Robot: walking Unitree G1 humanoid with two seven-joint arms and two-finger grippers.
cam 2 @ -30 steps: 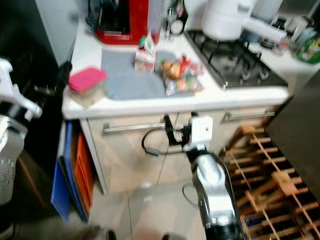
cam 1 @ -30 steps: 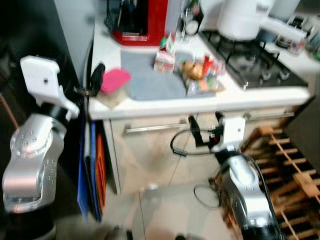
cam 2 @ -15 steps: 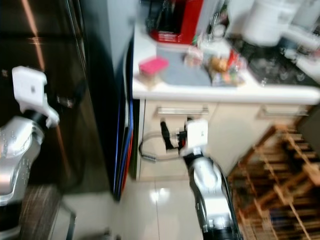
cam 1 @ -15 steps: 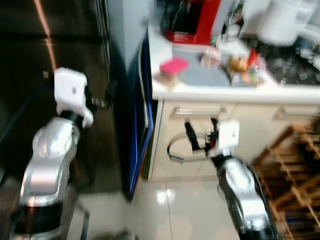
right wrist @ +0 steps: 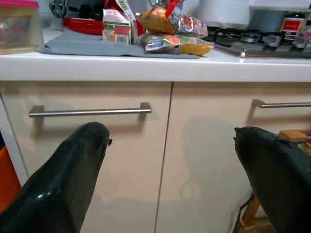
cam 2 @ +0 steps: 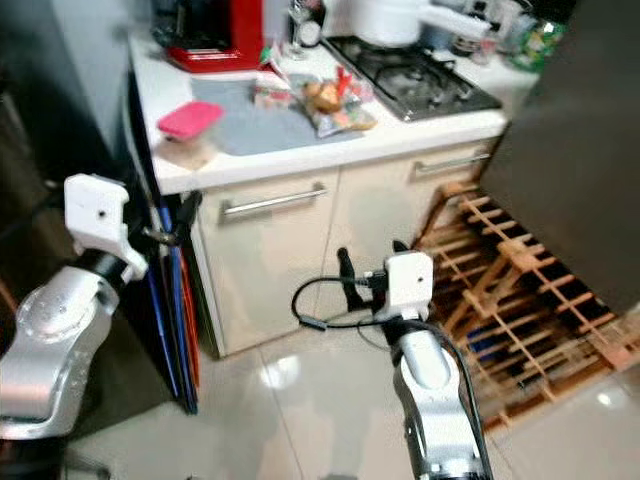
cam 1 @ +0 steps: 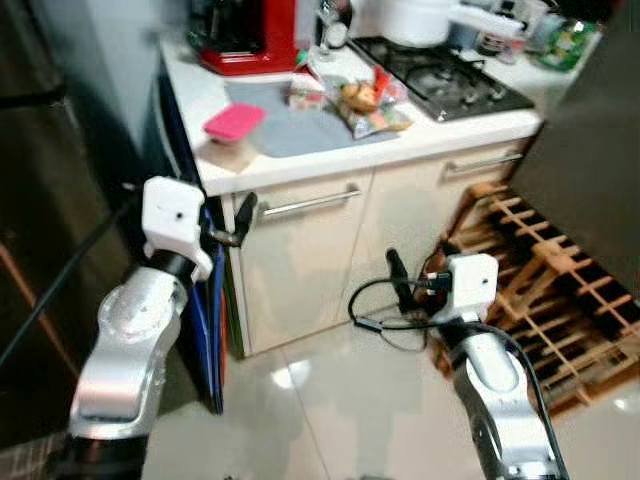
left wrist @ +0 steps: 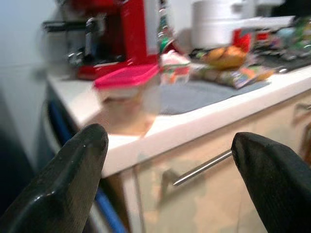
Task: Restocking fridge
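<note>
The food [cam 1: 365, 100] and pink-lid box [cam 1: 234, 130] sit on the bench [cam 1: 420, 140] at 12 o'clock. Both hands, left [cam 1: 240, 215] and right [cam 1: 410, 285], are wide open, holding nothing. Nothing looks put away.

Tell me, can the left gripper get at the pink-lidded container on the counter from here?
Probably yes. The left gripper is open in front of the counter edge, and the pink-lidded container sits near that edge with nothing in front of it. The arm must reach forward first.

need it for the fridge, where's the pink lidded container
The pink-lidded container sits near the counter's front left corner, on the grey mat's left edge.
</note>
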